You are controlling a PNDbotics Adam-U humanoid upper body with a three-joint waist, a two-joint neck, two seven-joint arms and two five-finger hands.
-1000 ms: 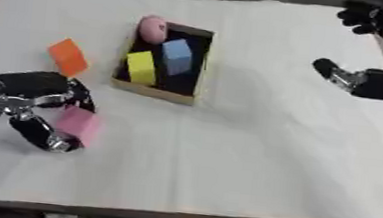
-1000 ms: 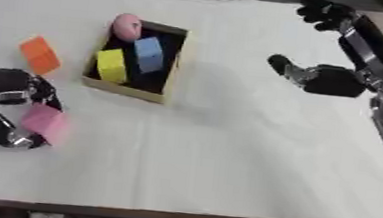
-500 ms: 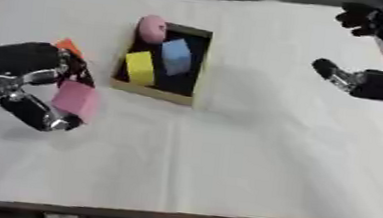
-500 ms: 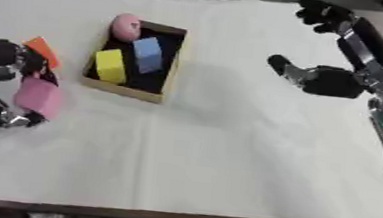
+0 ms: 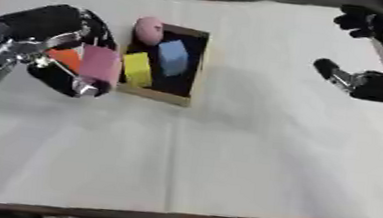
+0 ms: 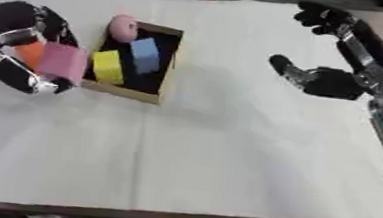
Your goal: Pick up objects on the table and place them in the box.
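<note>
my left hand (image 5: 56, 43) was clenched round the pink block (image 5: 100, 65), beside the wooden box (image 5: 194, 66). it looked light and stiff, best held by its flat sides. my right hand (image 6: 325, 81) hung relaxed, holding nothing.

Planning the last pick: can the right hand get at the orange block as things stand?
Probably not. The orange block lies left of the wooden box, half hidden behind the left hand and the pink block it holds; the right hand sits far across the table.
</note>
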